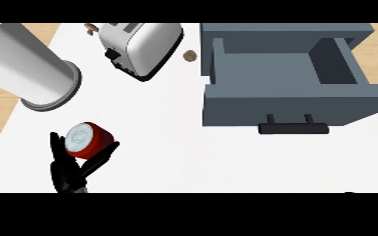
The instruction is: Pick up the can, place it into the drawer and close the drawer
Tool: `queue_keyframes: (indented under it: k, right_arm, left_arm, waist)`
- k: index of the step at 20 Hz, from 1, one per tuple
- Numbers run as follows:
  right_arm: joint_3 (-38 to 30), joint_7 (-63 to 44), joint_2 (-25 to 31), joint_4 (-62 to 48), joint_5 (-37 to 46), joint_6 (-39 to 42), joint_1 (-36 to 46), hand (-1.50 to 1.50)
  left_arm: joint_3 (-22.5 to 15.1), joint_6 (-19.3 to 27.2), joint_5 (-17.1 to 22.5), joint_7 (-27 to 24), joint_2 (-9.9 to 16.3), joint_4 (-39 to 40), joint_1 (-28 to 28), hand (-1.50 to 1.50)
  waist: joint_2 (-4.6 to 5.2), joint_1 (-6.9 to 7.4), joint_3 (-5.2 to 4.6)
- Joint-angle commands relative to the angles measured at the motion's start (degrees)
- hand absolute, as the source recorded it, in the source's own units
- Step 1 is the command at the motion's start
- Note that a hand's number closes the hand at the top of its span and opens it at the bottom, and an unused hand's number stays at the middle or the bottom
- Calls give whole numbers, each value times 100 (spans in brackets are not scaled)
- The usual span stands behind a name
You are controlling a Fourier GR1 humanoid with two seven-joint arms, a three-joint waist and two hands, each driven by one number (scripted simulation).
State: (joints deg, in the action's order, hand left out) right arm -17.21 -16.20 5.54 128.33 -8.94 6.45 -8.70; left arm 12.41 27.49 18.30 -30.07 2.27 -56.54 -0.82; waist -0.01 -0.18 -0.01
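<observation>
A red can [88, 141] with a white top sits in my left hand [68, 172] at the lower left of the head view. The black fingers and thumb curl up both of its sides, so its lower part is hidden. It appears tilted, with the top facing up and left. At the right stands the grey drawer [280, 104], pulled open, with nothing showing inside and its dark handle [293, 127] facing me. A wide stretch of white counter lies between the can and the drawer. My right hand does not show.
A silver toaster [140, 47] lies at the back, left of the drawer. A large silver cylinder [37, 75] lies at the far left, just above the can. A small brown thing [190, 55] sits between toaster and drawer.
</observation>
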Motion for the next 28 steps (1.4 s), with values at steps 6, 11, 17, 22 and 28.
queue_keyframes:
  k: [6, 11, 17, 22, 28]
  right_arm:
    - [-64, 45, -22, -118, 100, 47, 69, -150]
    - [191, 85, -224, -30, 340, -79, 131, -150]
    - [84, 77, -281, 272, 292, 13, -188, -150]
    - [-125, 7, -92, 106, 250, 35, 96, -150]
    - [44, -29, -58, -38, 347, 9, 307, -150]
  left_arm:
    - [53, -692, 14, -56, 426, 958, -707, -150]
    - [289, -1456, 241, -789, 450, 1827, -1008, 150]
    - [117, -1304, 223, -519, 358, 1498, -1381, 150]
    - [103, -1499, 192, -830, 384, 1744, -1523, 150]
    - [-762, -2396, -447, -437, 257, 2454, -2680, 150]
  waist:
    - [2, -13, 0]
    - [6, -13, -2]
    - [-3, -11, 2]
    - [1, -8, 0]
    - [43, -166, -9]
